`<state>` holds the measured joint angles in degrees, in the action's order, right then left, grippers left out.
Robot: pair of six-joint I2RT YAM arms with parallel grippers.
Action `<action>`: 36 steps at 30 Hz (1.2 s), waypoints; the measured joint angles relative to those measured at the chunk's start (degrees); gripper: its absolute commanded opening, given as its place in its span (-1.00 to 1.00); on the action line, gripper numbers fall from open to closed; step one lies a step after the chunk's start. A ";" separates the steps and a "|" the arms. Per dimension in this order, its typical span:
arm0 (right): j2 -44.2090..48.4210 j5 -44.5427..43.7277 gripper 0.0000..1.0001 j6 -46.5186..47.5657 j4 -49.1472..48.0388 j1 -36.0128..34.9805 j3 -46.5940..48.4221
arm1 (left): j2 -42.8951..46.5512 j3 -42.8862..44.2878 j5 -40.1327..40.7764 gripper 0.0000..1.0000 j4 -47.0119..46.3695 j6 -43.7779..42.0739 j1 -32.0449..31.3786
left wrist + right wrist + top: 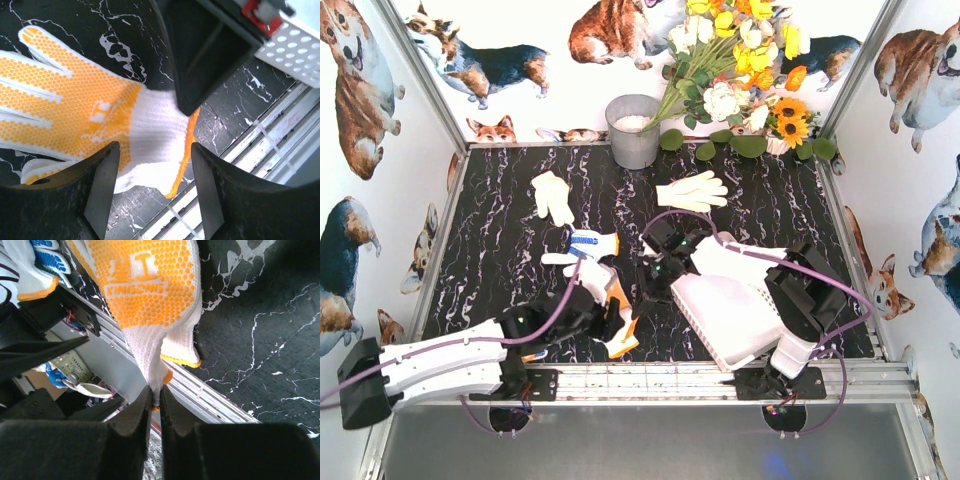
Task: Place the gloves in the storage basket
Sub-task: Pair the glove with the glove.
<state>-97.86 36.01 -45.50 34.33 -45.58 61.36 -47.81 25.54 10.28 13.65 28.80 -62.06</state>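
Observation:
A yellow-palmed glove [75, 100] with an orange cuff lies palm up near the table's front edge [603, 292]. My right gripper [155, 390] is shut on the cuff of that glove [145, 285]. One of its fingers [210, 60] shows above the cuff in the left wrist view. My left gripper [155, 150] is open over the cuff, its jaws either side and apart from it. A blue-dotted glove [582, 245] lies behind. Two cream gloves [552, 195] [692, 190] lie farther back. The white storage basket [735, 315] sits under my right arm.
A grey metal bucket [634, 130] and a bunch of flowers [740, 70] stand at the back wall. An aluminium rail [660, 378] runs along the table's front edge, close to the glove's cuff. Printed walls close in both sides.

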 measured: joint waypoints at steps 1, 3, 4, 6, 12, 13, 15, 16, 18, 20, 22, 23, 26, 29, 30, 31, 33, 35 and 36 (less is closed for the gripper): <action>0.00 0.17 -1.00 0.46 0.74 0.37 0.46 | -0.39 0.15 1.49 0.16 -0.04 -0.50 -1.53; 0.00 0.42 -1.00 1.22 2.14 0.81 1.42 | -1.29 0.39 4.42 0.19 -0.15 -1.38 -4.35; 0.00 0.59 -1.00 1.53 2.47 0.87 1.75 | -1.77 0.55 5.44 0.19 -0.22 -1.79 -5.33; 0.00 1.16 -1.00 1.66 2.71 0.85 1.90 | -2.89 0.70 7.06 0.12 -0.57 -2.16 -6.67; 0.26 1.49 -1.00 -0.39 1.07 -0.39 0.55 | -1.51 0.35 13.66 -0.06 0.66 2.64 -7.06; 0.46 1.51 -1.00 -1.33 0.11 -0.79 -0.31 | -0.33 0.15 14.91 -0.09 1.29 3.78 -6.84; 0.79 1.66 -1.00 -3.39 -2.21 -1.68 -2.27 | 1.70 0.13 16.35 -0.14 2.58 5.84 -5.68; 0.81 1.68 -1.00 -4.61 -3.34 -2.19 -3.13 | 2.49 0.15 16.61 -0.15 2.95 6.69 -4.35; 0.81 1.66 -1.00 -6.86 -5.35 -3.15 -4.28 | 3.13 0.15 15.54 -0.18 3.30 7.96 -0.39; 0.81 1.57 -1.00 -8.98 -7.54 -3.89 -4.94 | 2.60 -0.15 12.72 -0.28 2.64 8.79 5.22; 0.81 1.44 -1.00 -10.51 -9.27 -4.37 -5.14 | 1.03 -1.25 8.52 -0.34 0.72 9.42 10.88; 0.92 1.42 -1.00 -11.41 -10.47 -4.61 -5.33 | -0.28 -1.88 6.47 -0.37 -0.26 9.62 13.31; 1.55 1.09 -1.00 -13.11 -12.35 -4.72 -6.05 | -5.31 -3.37 1.11 -0.45 -2.62 9.97 17.59; 1.95 0.76 -1.00 -14.62 -14.23 -4.72 -6.80 | -9.64 -3.50 -2.40 -0.54 -4.76 9.75 18.32; 1.97 0.72 -1.00 -15.13 -14.82 -4.72 -7.02 | -10.69 -3.48 -3.32 -0.55 -5.68 9.60 18.32; 1.97 0.63 -1.00 -15.80 -15.67 -4.74 -7.34 | -11.67 -3.48 -4.13 -0.55 -6.69 9.44 18.32; 1.99 0.59 -1.00 -16.85 -16.85 -4.87 -7.76 | -12.92 -3.48 -5.20 -0.56 -8.07 9.07 18.34; 1.99 0.63 -1.00 -17.94 -18.14 -5.11 -8.00 | -13.79 -3.48 -5.66 -0.60 -9.57 8.55 18.34; 1.99 0.66 -1.00 -18.62 -19.17 -5.29 -8.17 | -14.23 -3.48 -5.81 -0.62 -10.12 8.35 18.40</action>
<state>-95.88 36.67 -64.12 15.16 -50.87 53.19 -62.04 22.06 4.47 3.53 37.15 -43.66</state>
